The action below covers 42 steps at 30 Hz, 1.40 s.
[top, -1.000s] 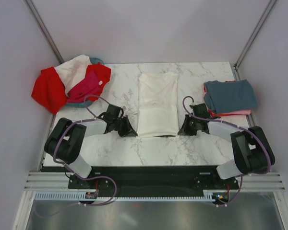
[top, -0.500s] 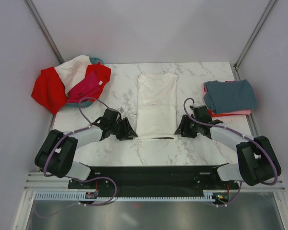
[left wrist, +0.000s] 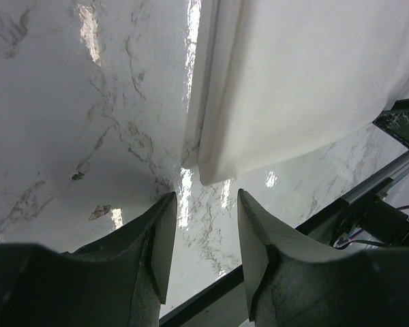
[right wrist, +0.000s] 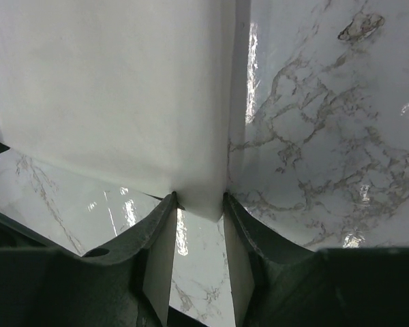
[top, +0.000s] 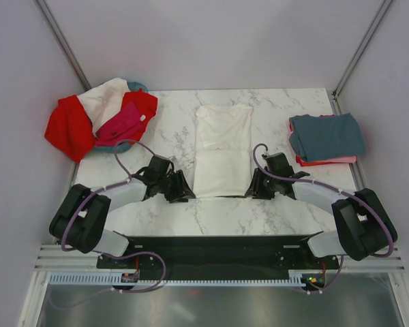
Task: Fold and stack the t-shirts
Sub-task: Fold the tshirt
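Note:
A white t-shirt (top: 222, 146), folded into a long strip, lies in the middle of the marble table. My left gripper (top: 183, 193) sits low at its near left corner. In the left wrist view the fingers of that gripper (left wrist: 206, 197) stand open, and the shirt's corner (left wrist: 215, 170) lies just beyond the tips. My right gripper (top: 251, 189) is at the near right corner. It is open (right wrist: 199, 203), with the shirt's corner (right wrist: 204, 197) reaching in between its fingertips. At the far left lies a pile of red, white and magenta t-shirts (top: 88, 119). At the right a slate grey-blue t-shirt (top: 327, 135) sits folded on a coral one (top: 327, 161).
The teal basket (top: 138, 86) shows only as a rim under the pile at the far left. Metal posts rise at both back corners. A black frame (left wrist: 368, 197) runs along the table's near edge behind the grippers.
Both grippers have gone from shut to open. Each has shifted a little nearer and inward, toward the white shirt's near corners. The shirt's near edge has barely moved.

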Each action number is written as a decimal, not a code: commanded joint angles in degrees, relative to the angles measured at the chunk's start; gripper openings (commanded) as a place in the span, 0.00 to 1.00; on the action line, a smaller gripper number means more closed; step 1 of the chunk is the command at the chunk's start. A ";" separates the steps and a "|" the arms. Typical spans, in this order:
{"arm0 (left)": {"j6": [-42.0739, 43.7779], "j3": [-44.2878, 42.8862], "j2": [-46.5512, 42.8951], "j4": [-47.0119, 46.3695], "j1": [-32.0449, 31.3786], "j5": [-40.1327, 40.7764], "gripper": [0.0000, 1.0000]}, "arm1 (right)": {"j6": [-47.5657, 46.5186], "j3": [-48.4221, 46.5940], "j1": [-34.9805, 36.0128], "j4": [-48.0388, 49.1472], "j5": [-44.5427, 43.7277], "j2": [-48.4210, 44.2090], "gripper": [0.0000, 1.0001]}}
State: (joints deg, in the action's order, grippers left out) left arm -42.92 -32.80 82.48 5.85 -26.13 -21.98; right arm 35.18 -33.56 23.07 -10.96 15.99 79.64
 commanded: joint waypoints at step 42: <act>-1.73 -3.24 4.02 -3.74 -1.03 0.79 0.02 | -0.20 -1.59 4.09 -3.01 -4.83 0.61 0.00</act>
State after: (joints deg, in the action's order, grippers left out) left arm -43.31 -36.21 88.12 4.12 -26.76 -21.17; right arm 35.51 -34.44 26.83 -12.47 10.63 80.27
